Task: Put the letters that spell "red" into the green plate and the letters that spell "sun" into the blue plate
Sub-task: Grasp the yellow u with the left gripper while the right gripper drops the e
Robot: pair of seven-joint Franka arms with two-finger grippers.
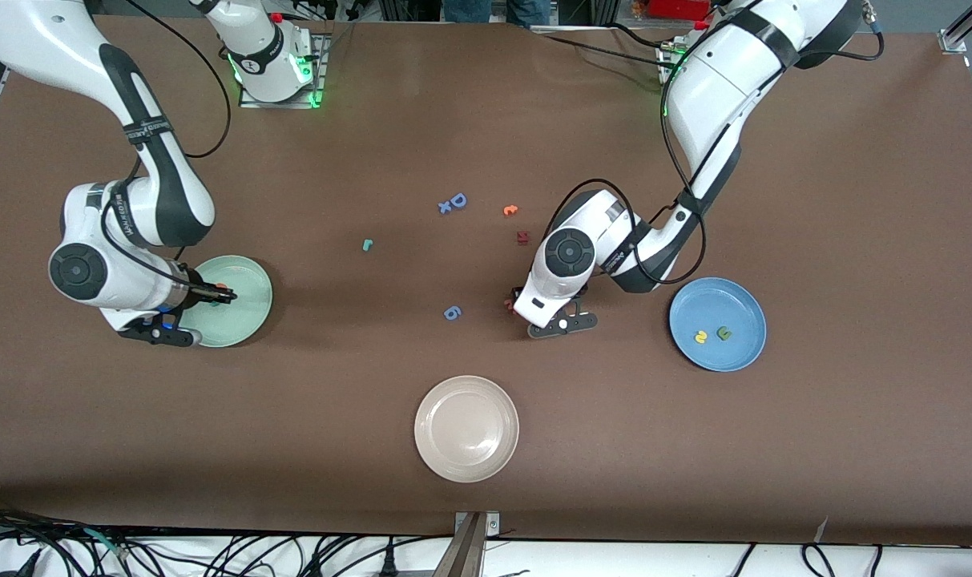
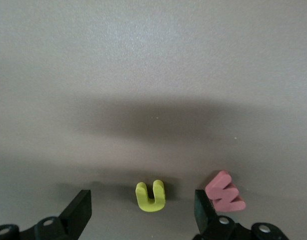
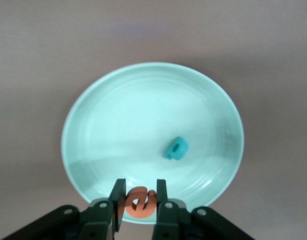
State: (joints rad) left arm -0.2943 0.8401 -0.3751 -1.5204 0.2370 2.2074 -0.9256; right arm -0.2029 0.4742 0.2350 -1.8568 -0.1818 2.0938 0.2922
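My right gripper (image 3: 139, 194) is shut on the orange "e" (image 3: 140, 203) and hangs over the rim of the green plate (image 3: 128, 110), at the right arm's end of the table (image 1: 249, 280). A teal "d" (image 3: 176, 148) lies in that plate. A teal "r" (image 1: 366, 244) lies on the table. My left gripper (image 2: 142, 204) is open and low over the table, its fingers on either side of the yellow "u" (image 2: 150, 196) with gaps both ways. The blue plate (image 1: 742, 304) holds a yellow "s" (image 1: 700, 337) and an olive "n" (image 1: 724, 332).
A pink "w" (image 2: 225, 191) lies right beside one left finger (image 2: 204, 212). A blue "6" (image 1: 452, 313), a big blue "D" (image 1: 457, 201), another orange letter (image 1: 510, 210) and a dark red letter (image 1: 522, 237) are scattered mid-table. A beige plate (image 1: 466, 429) sits nearest the front camera.
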